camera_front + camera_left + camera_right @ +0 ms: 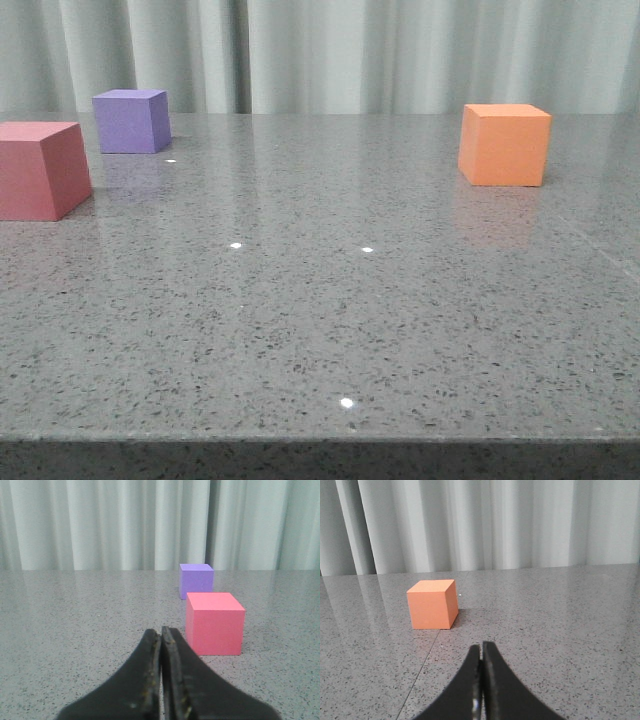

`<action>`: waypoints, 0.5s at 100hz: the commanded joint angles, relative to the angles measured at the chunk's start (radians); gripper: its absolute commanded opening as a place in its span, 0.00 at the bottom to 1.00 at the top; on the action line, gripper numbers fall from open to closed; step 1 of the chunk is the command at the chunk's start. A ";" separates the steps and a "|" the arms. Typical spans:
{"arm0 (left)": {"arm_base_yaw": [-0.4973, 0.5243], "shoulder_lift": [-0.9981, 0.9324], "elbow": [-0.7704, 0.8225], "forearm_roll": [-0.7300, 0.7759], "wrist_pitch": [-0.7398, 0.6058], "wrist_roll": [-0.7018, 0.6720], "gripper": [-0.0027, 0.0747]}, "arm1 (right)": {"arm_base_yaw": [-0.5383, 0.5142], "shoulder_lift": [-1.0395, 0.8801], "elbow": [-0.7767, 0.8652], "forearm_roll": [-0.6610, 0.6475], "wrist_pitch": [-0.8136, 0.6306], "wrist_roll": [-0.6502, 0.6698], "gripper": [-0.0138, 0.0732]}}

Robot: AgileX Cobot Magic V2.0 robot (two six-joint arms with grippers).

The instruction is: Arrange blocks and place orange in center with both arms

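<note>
Work surface: a grey speckled stone-look table [330, 330] with a glossy finish — small bright light spots reflect on it, and its front edge runs along the bottom of the front view. Backdrop: a pale curtain [400, 50] hanging in vertical folds behind the table's far edge.

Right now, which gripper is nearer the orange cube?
Right. The right gripper faces the orange cube, apart from it, while the left gripper faces the pink-red cube across the table.
</note>
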 commanded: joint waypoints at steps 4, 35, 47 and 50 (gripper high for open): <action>-0.001 -0.031 0.042 -0.002 -0.086 -0.006 0.01 | -0.006 -0.021 -0.013 -0.001 -0.098 -0.006 0.08; -0.001 -0.031 0.042 -0.002 -0.086 -0.006 0.01 | -0.006 -0.020 -0.058 0.001 -0.121 -0.006 0.08; -0.001 -0.031 0.042 -0.002 -0.086 -0.006 0.01 | -0.006 0.000 -0.165 0.022 0.055 -0.006 0.08; -0.001 -0.031 0.042 -0.002 -0.086 -0.006 0.01 | -0.006 0.016 -0.209 0.022 0.120 -0.006 0.08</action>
